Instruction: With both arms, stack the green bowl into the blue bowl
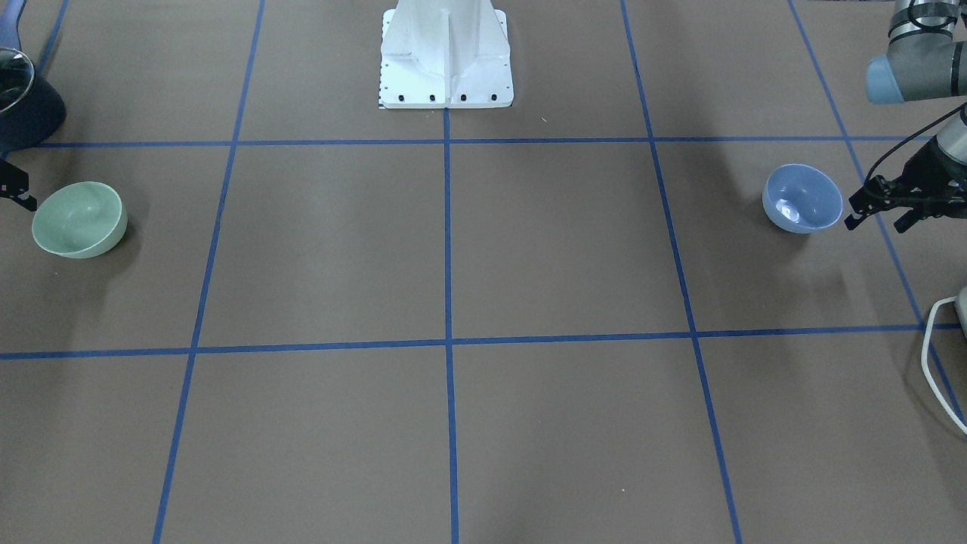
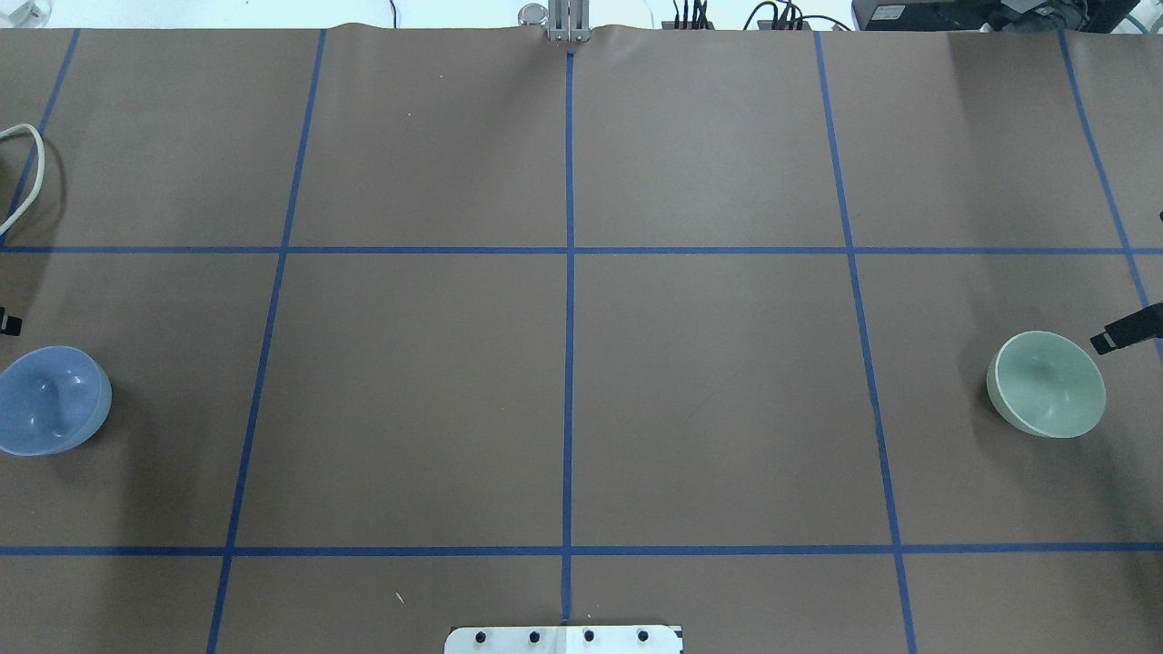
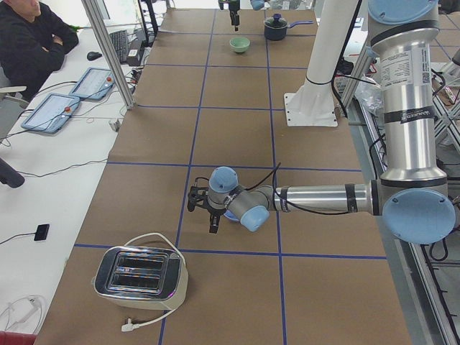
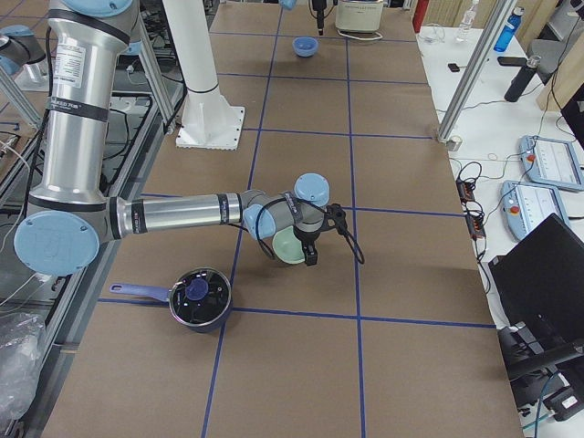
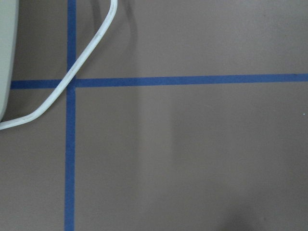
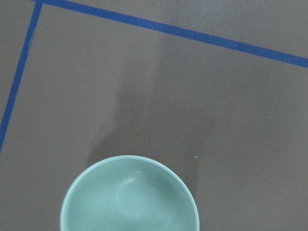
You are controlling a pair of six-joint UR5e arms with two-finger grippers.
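The table (image 1: 559, 249), covered in brown sheet with a blue tape grid, is carrying every item. The left arm (image 3: 410, 108) is reaching low toward the table's left end, and the right arm (image 4: 82, 119) is reaching low toward its right end. The white pedestal (image 1: 446, 60) is standing at the centre of the near edge. A toaster (image 3: 140, 277) is sitting at the far left end, and a pot (image 4: 201, 297) at the right end.

The 2 bowls are sitting upright and well apart. The blue bowl (image 1: 802, 198) is at the left end and the green bowl (image 1: 79, 219) at the right.

The left gripper (image 1: 876, 221) is hanging just beside the blue bowl with its fingers spread. The right gripper (image 4: 311, 254) is hanging at the green bowl's rim. Its fingers are spread.

A white cable (image 1: 933, 355) is lying near the toaster.
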